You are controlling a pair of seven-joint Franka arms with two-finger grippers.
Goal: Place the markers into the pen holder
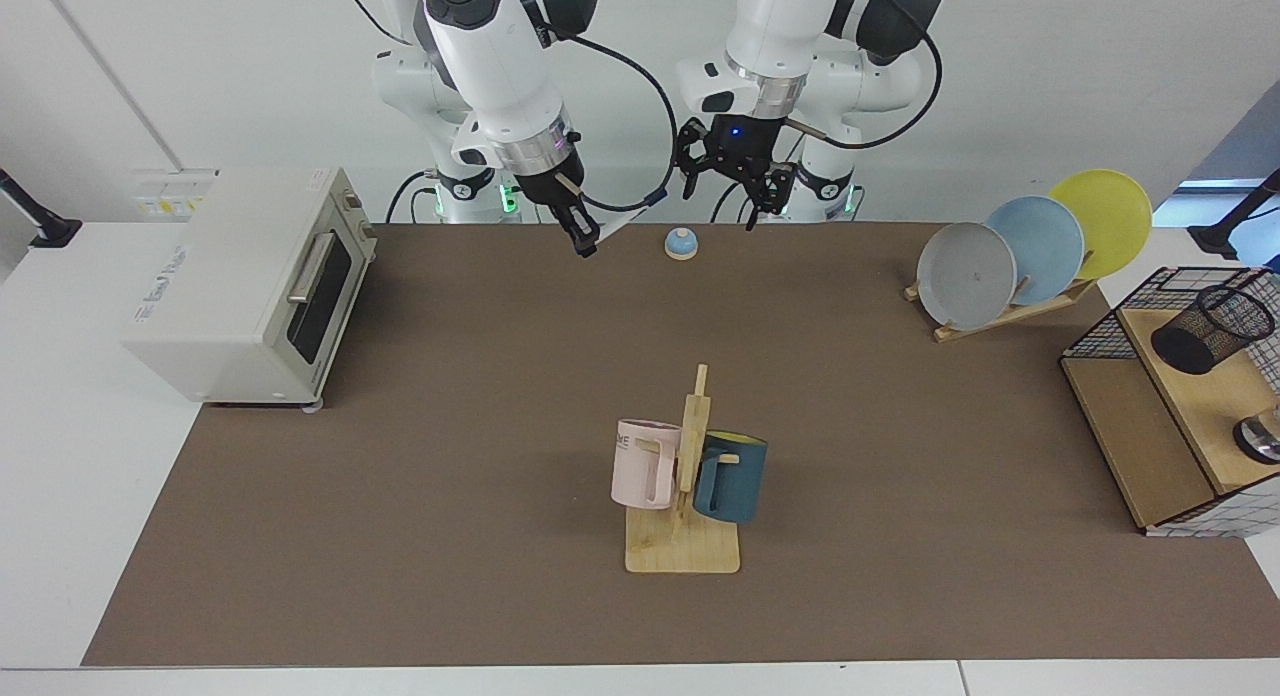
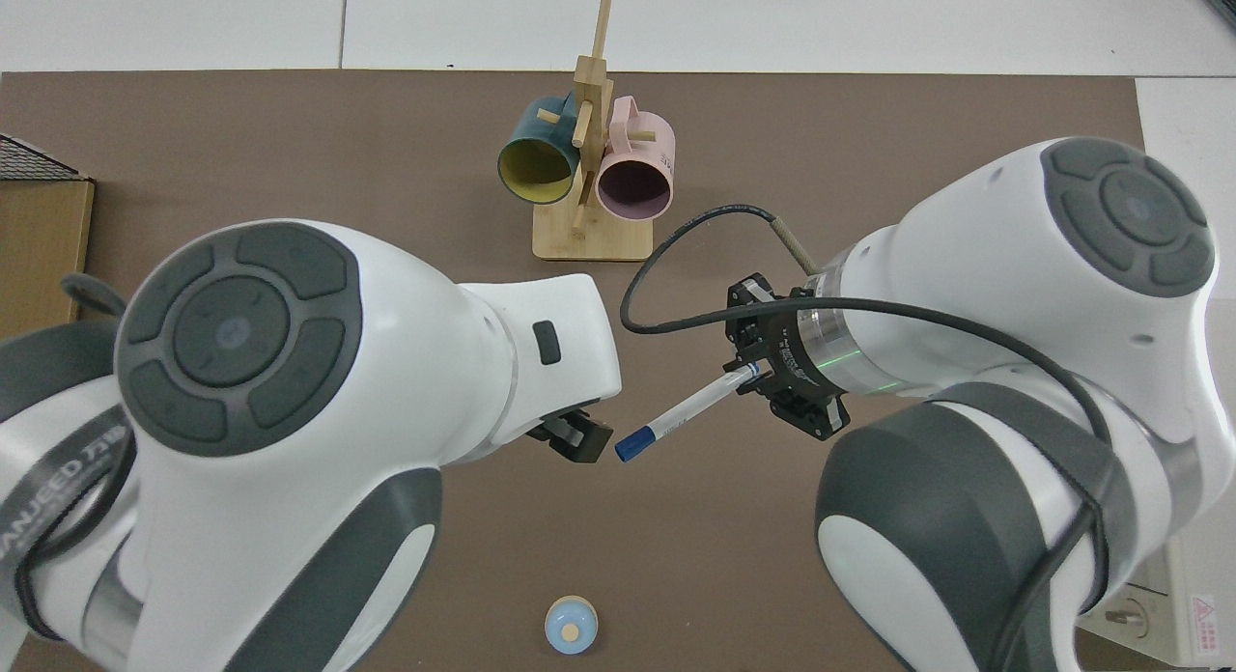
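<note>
The right claw (image 1: pixel 585 238) grips the marker (image 1: pixel 622 220) above the worktop (image 1: pixel 500 396), just beside the small blue bell (image 1: pixel 681 243). The left claw (image 1: pixel 735 181), fingers spread and holding nothing, hangs above the bell near the marker's blue cap. The pen holder (image 1: pixel 1210 328) sits well away from the bell, on a wire basket's (image 1: pixel 1110 321) wooden shelf.

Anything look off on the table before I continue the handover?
The pen holder stands upright on the basket's wooden shelf, mouth upward. The right gripper holds the marker aloft; the left gripper hovers beside it.
</note>
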